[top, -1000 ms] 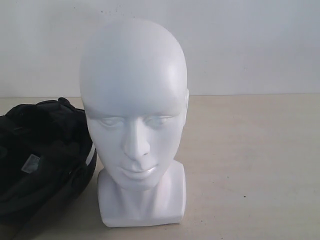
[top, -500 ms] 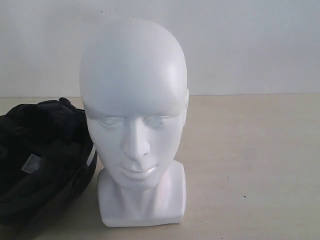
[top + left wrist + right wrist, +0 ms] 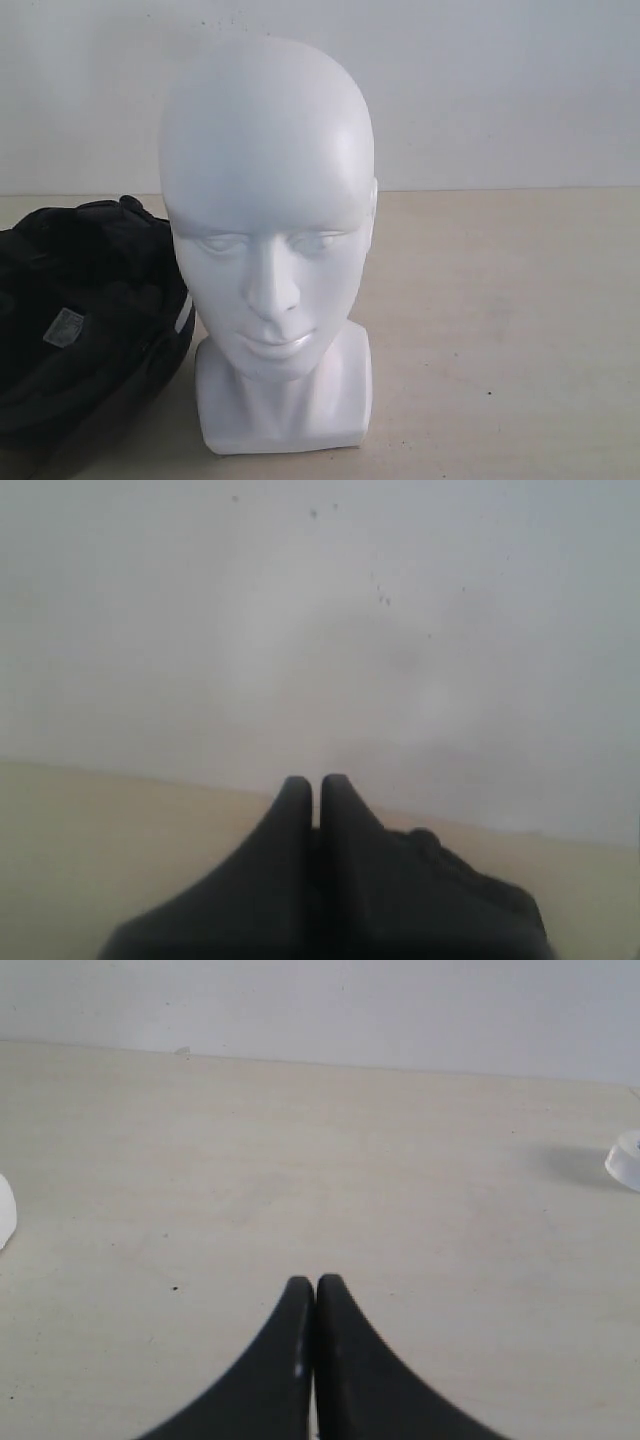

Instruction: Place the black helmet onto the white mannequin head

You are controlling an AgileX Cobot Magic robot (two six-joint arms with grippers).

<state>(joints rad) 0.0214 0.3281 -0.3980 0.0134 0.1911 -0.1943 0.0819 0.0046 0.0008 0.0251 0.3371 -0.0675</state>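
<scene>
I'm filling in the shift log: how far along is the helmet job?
Nothing looks done: the head is bare and the helmet lies beside it on the table, padded inside up. Nothing is in hand: the left gripper and right gripper are both shut and empty. Left: grasp the helmet, lift it, turn it over and lower it onto the head.

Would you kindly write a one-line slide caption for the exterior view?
Bare white mannequin head upright on the table, black helmet lying beside it.
</scene>
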